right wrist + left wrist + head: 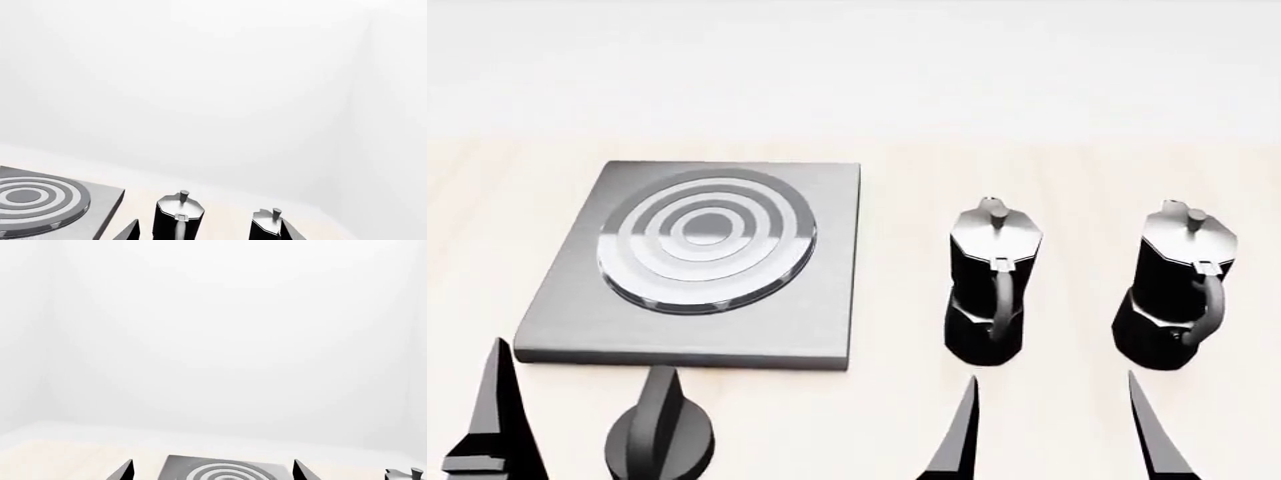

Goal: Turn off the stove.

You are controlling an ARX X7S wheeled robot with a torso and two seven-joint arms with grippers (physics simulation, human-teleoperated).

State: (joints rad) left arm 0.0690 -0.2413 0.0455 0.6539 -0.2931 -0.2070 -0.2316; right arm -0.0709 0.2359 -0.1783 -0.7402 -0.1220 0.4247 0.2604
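The stove (801, 330) is a flat grey square plate with a ringed round burner (707, 240), at the left of the head view. Its black ridged knob (661, 440) sits on the table just in front of the plate. My left gripper (574, 420) is open and empty, near the knob; one finger (491, 420) stands left of it, and the other I cannot tell apart from the knob's ridge. In the left wrist view the gripper (212, 467) frames the stove (175, 467). My right gripper (1054, 425) is open and empty, in front of the moka pots.
Two black-and-silver moka pots (994, 285) (1181, 290) stand upright right of the stove, also in the right wrist view (179, 215) (267, 225) between the right gripper's (210, 231) fingers. The pale table ends at a white wall behind.
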